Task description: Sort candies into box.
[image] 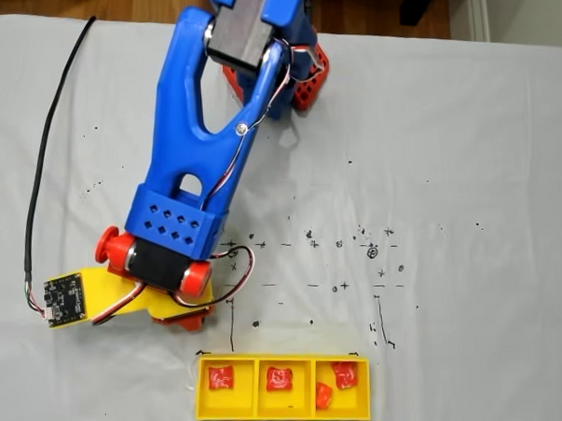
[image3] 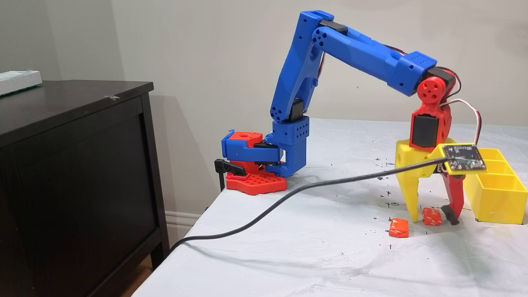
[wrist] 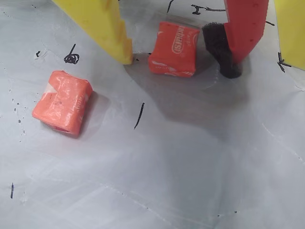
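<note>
My gripper (image3: 431,218) is open with its tips down at the table, a yellow finger (wrist: 107,28) on one side and a red finger with a black pad (wrist: 238,38) on the other. An orange-red candy (wrist: 174,47) lies on the cloth between them, touching neither; it shows too in a fixed view (image3: 432,216). A second orange candy (wrist: 62,100) lies outside the yellow finger (image3: 399,227). The yellow box (image: 257,412) holds one red candy (image: 221,377) in its left compartment, one (image: 280,378) in the middle and two (image: 333,383) in the right.
The blue arm (image: 194,130) reaches over the white cloth, which carries black pen marks. A black cable (image3: 288,194) runs from the yellow bracket with the circuit board (image: 66,299) across the table. The box (image3: 495,202) stands just beside the red finger. A dark cabinet (image3: 74,165) stands off the table.
</note>
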